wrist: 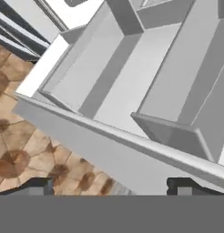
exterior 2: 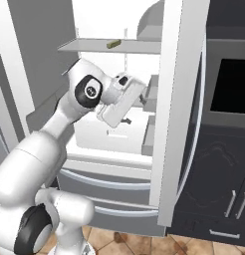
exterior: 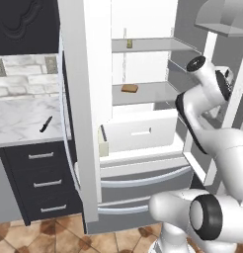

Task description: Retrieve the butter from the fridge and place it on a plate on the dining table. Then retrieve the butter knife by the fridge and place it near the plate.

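Standing open, the fridge [exterior: 143, 133] has both doors swung wide, and the hand [wrist: 109, 184] sits low by the right door's inner bins with its two dark fingertips [wrist: 36, 185] spread far apart and nothing between them. The butter [exterior 2: 113, 44] lies well above it, a small pale stick near the front edge of the upper shelf [exterior: 148, 45]. On the middle shelf [exterior: 143, 91] sits a flat brown slab [exterior: 129, 88] (bread-like, and not the thing wanted). The white crisper drawer [exterior: 141, 131] below is shut, so its contents cannot be told; the door bins [wrist: 100, 77] in the hand view look bare. The butter knife [exterior: 46, 124] lies on the marble table [exterior: 24, 116] left of the fridge, well apart from the arm. The likely trouble from here is the climb: the hand is close to the right door's bins and shelf edges, and rising toward the upper shelf could knock the wrist against them. A reach too low would land on the brown slab instead. The butter is narrow and near the shelf's edge, so a careless close could nudge it off or push it deeper before the fingers settle on it.
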Motion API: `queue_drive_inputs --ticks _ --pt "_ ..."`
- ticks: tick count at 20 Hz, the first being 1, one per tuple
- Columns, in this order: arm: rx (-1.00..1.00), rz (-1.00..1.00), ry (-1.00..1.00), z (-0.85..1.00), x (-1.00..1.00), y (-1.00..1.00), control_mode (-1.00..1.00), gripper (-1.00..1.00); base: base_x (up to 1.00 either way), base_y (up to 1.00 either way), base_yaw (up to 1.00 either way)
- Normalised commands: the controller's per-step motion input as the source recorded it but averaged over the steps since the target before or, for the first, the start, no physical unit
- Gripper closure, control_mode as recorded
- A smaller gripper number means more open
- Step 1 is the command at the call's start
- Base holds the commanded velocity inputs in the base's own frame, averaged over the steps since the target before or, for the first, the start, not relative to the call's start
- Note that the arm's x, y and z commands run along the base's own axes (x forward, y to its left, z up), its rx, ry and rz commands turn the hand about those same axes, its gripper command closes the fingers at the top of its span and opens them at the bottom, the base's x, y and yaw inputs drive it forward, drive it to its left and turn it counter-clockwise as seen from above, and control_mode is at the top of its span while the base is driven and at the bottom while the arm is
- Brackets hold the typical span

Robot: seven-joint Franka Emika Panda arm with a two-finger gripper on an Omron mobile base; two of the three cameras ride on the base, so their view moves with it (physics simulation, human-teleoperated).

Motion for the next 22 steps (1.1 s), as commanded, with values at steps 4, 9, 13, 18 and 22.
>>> queue_drive_inputs --ticks 4,9,13,18,22 --pt "0.72 -0.22 -0.48 -0.01 0.0 0.43 -1.0 -1.0 0.0 0.0 0.0" --pt "0.52 -0.22 -0.6 -0.19 -0.03 0.89 -1.0 -1.0 0.0 0.0 0.0" --pt "0.26 -0.19 -0.35 -0.31 -0.08 0.98 -1.0 -1.0 0.0 0.0 0.0" --pt "0.19 -0.09 0.24 0.01 -0.01 0.41 -1.0 -1.0 0.0 0.0 0.0" --pt "0.2 -0.01 0.39 0.09 -0.03 0.07 -1.0 -1.0 0.0 0.0 0.0"
